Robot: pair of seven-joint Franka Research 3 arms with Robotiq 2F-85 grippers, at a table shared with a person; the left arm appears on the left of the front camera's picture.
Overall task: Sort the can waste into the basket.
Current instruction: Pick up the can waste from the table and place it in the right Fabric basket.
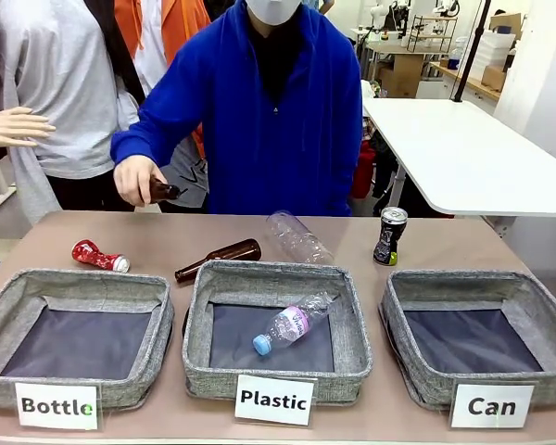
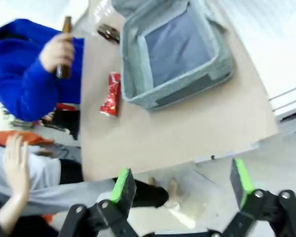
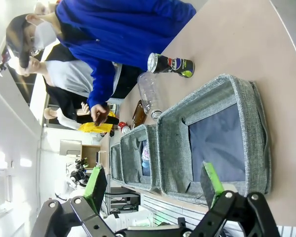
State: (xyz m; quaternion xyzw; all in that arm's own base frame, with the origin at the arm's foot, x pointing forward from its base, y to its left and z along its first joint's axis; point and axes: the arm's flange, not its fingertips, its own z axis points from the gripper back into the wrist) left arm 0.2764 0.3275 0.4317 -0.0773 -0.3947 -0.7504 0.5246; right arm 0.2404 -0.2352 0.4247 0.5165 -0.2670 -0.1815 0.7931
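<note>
A crushed red can [image 1: 98,256] lies on the table behind the "Bottle" basket, also seen as the red can [image 2: 110,94] in the left wrist view. A dark can with a silver top [image 1: 389,235] stands upright behind the "Can" basket [image 1: 537,320]; in the right wrist view the dark can [image 3: 170,64] sits beyond the same basket [image 3: 246,101], which holds nothing. My left gripper [image 2: 180,186] hangs open off the table's edge, well away from the red can. My right gripper [image 3: 155,181] is open short of the "Can" basket.
The "Plastic" basket [image 1: 357,324] holds a clear bottle [image 1: 292,324]. The "Bottle" basket [image 1: 5,311] holds nothing. A brown bottle [image 1: 219,259] and a clear bottle [image 1: 298,237] lie behind the middle basket. The person's hand [image 1: 134,178] holds another brown bottle over the table's far edge.
</note>
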